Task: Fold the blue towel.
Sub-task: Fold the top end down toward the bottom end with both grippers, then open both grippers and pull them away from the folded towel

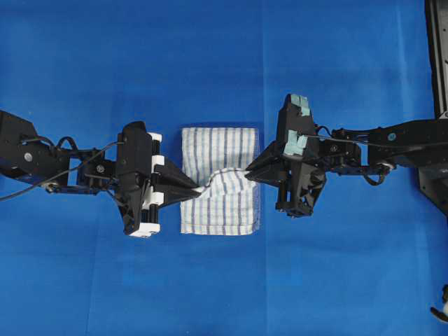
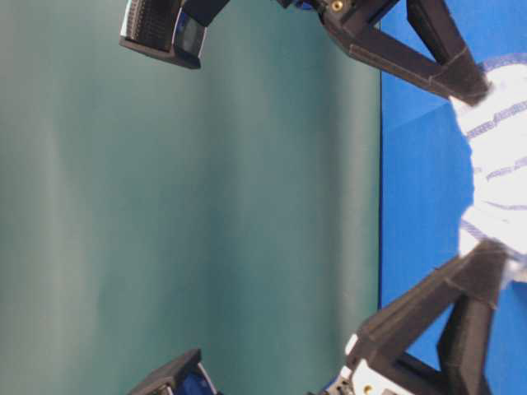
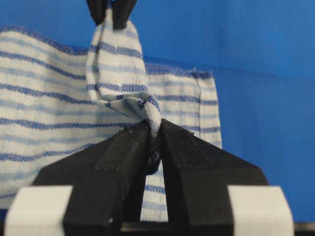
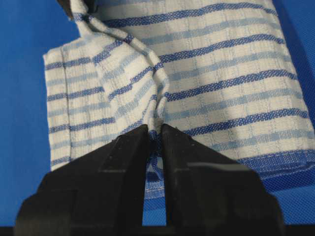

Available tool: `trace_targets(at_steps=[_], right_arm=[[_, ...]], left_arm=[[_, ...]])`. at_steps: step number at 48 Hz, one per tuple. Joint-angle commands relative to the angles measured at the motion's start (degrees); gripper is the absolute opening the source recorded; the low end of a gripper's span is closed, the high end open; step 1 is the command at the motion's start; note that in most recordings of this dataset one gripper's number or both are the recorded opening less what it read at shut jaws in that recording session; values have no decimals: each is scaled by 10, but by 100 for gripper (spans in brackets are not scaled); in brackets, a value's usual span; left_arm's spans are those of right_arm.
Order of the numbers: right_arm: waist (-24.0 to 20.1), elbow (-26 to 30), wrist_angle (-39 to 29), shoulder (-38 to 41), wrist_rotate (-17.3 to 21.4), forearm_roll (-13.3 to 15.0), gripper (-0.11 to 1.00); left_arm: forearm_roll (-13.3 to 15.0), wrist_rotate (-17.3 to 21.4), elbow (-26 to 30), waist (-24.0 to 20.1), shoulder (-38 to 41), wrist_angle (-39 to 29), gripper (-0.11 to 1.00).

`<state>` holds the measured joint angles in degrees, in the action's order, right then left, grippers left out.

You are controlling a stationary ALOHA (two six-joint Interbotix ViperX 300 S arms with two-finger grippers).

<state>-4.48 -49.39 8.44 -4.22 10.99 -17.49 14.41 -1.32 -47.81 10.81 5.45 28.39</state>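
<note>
The blue towel [image 1: 218,147], white with blue stripes, lies as a folded rectangle in the middle of the blue covering. My left gripper [image 1: 200,187] is shut on a pinch of cloth at the towel's left edge. My right gripper [image 1: 249,170] is shut on the opposite edge. A raised ridge of cloth runs between the two pinches. In the left wrist view the gripper [image 3: 154,130] clamps a bunched fold of the towel [image 3: 49,98]. The right wrist view shows that gripper [image 4: 155,132] closed on the hem of the towel [image 4: 221,73]. At table level a ridge of the towel [image 2: 502,148] hangs lifted between both pairs of fingers.
The plain blue table covering [image 1: 105,280] spreads all around the towel. A black frame [image 1: 437,56] stands at the right edge of the overhead view. A green backdrop [image 2: 206,206] fills most of the table-level view.
</note>
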Motion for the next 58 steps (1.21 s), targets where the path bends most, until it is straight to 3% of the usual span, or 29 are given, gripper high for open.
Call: trace_targets(at_steps=[1, 24, 46, 49, 51, 58], right_arm=[[-3, 7, 6, -4, -2, -2, 12], [-38, 15, 6, 32, -2, -15, 12], [-46, 17, 6, 33, -2, -15, 13], [-46, 17, 6, 33, -3, -14, 21], [-46, 18, 6, 33, -2, -14, 31], [-46, 19, 5, 29, -5, -14, 74]], left_arm=[[0, -1, 11, 7, -4, 5, 6], [1, -8, 17, 47, 16, 16, 6], [3, -34, 16, 44, 20, 17, 7], [4, -35, 16, 42, 20, 17, 11], [4, -35, 16, 42, 20, 17, 18], [4, -34, 13, 42, 11, 12, 61]])
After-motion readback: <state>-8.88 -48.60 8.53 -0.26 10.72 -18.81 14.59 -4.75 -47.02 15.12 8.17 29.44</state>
